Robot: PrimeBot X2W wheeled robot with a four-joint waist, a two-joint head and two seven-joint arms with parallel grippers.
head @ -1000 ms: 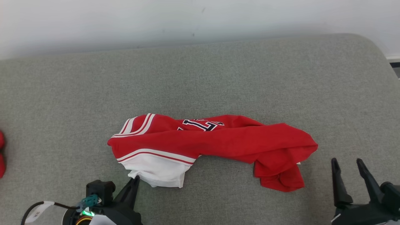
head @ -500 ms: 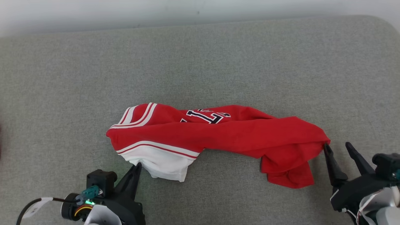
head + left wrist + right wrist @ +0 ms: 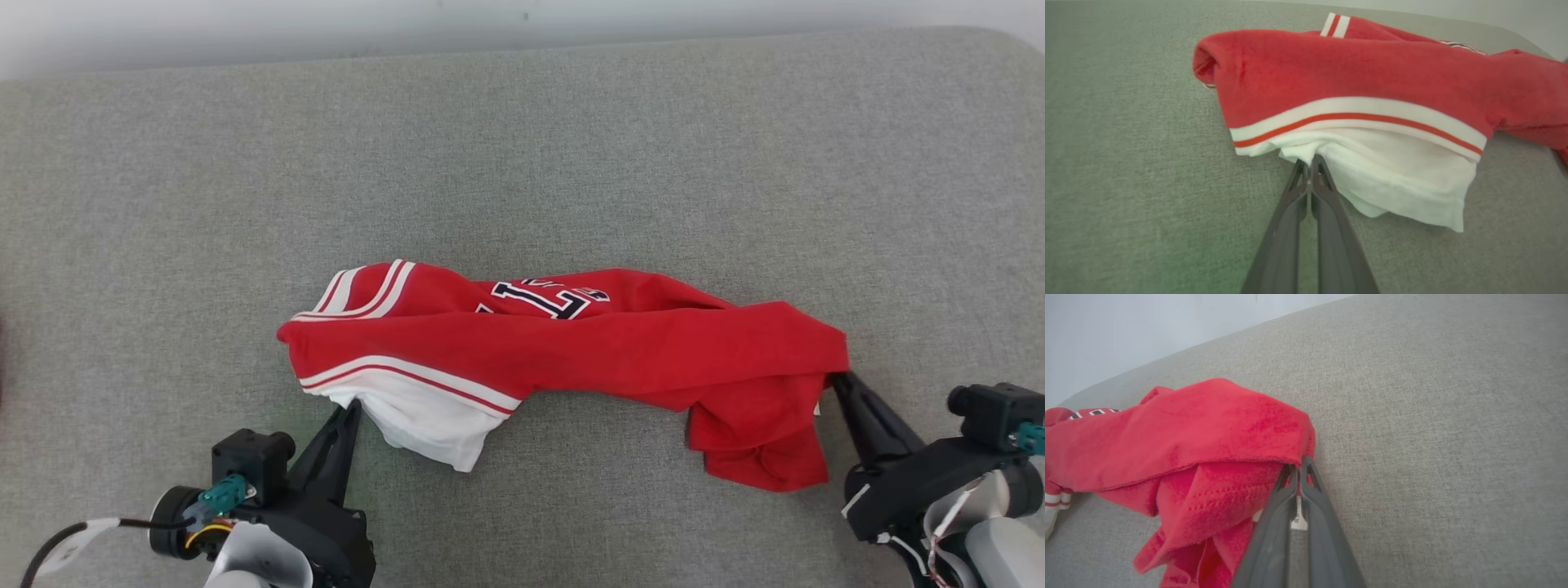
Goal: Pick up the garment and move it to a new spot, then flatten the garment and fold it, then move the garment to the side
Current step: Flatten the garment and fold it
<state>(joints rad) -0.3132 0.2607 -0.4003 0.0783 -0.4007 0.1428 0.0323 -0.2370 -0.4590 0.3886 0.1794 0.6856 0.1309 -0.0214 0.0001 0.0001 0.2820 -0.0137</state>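
Overhead, dark letters [image 3: 543, 300] on red garment [image 3: 637, 355]

Garment [image 3: 571, 351] atop a probable cushion [image 3: 571, 163] — left end effector [image 3: 353, 406] leftward, right end effector [image 3: 837, 380] rightward.

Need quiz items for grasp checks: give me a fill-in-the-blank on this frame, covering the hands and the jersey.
1. The left hand is shut on the jersey's ___ cloth, below the striped band.
2. The right hand is shut on cloth coloured ___.
3. The jersey lies crumpled on a ___ fabric cushion.
Missing words: white; red; grey.
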